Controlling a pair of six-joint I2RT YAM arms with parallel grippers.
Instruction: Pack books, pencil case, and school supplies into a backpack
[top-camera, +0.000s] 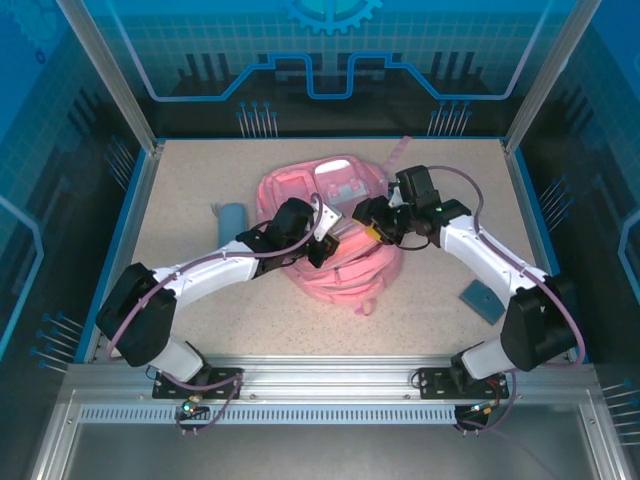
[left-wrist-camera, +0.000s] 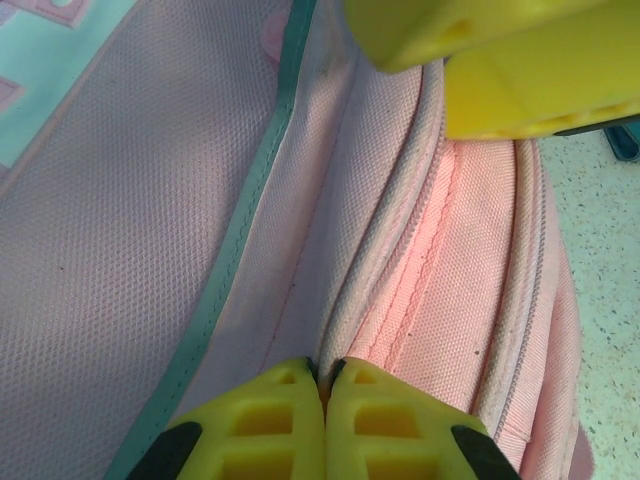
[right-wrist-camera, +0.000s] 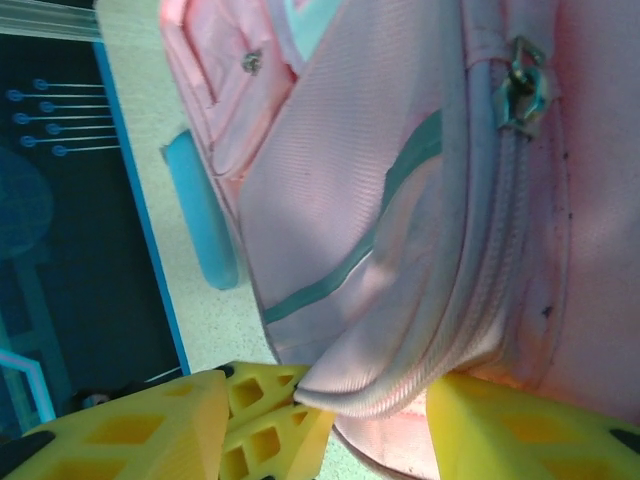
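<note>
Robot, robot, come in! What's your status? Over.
Left pincer shut at backpack zipper seam. Right pincer open, straddling backpack edge. Pencil case and a book out on table. Nothing blocking.

Twin white-and-black arms, yellow-fingered.
White link shells on left arm and right arm, bulky black joints, purple cables looped alongside; yellow fingers with square cut-outs, black-backed.

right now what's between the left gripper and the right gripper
The backpack: its pink zipper seam runs from the left gripper up to the right gripper, with nothing else between them. The left wrist view shows this.
</note>
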